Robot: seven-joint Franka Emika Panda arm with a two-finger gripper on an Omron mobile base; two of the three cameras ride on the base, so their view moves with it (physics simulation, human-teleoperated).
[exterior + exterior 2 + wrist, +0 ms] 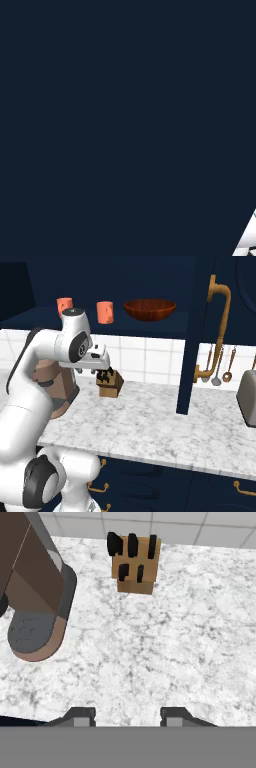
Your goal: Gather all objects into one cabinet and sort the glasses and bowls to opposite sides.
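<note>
Left base view: flat navy surface across nearly the whole frame, can't tell which cabinet part it is. A sliver of the white arm sits in the bottom right corner.

Right base view: wall cabinet is open, its tall navy door swung out edge-on toward the camera, long curved brass handle on its face. Inside on the cabinet shelf: two small red cups, one at the left and one further right, apart from each other, both upright. A brown wooden bowl stands to the right of the second cup, near but not touching. Arm is folded over the marble bench, gripper pointing down in front of the knife block (fingers mostly lost against the block from this side). Brown coffee machine is behind the arm at the left. Toaster at the right edge, utensils hanging on the tiled wall. Low navy cupboards with brass pulls under the bench.

Hand view: looking down on the bench. Gripper fingers spread wide apart, nothing between them. Knife block with black handles near the top, coffee machine base at the left, tiled wall along the top edge.
</note>
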